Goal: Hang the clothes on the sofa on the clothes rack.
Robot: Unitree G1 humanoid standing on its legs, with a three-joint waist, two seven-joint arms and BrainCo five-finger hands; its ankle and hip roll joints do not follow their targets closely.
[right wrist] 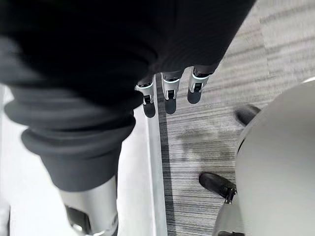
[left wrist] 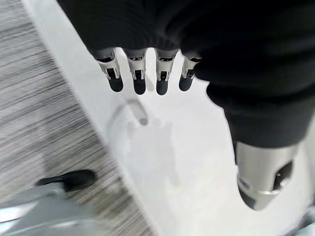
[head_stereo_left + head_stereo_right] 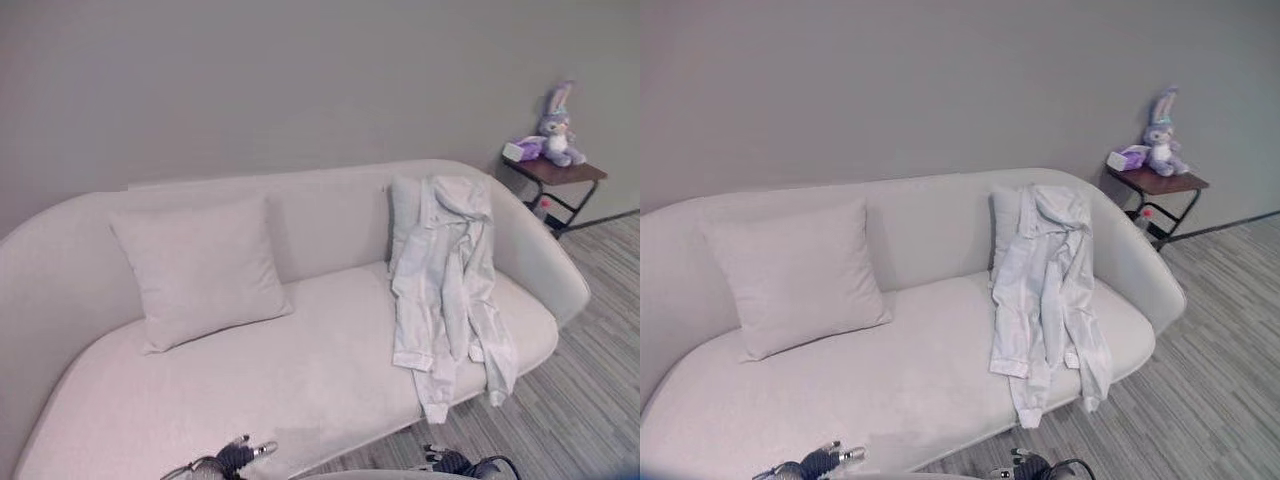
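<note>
Hanging low and empty, fingers spread, left hand (image 3: 235,458) and right hand (image 3: 452,462) move; jacket (image 3: 447,285), probably hooded, drapes the sofa (image 3: 300,380) back — grab high near the collar.

sofa (image 3: 300,390) | jacket (image 3: 450,290) draped right end | cushion (image 3: 200,270) left

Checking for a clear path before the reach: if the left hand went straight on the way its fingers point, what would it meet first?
Probably the sofa seat: the open left hand hangs just above its front edge, holding nothing.

No legible text anywhere, as far as visible.
</note>
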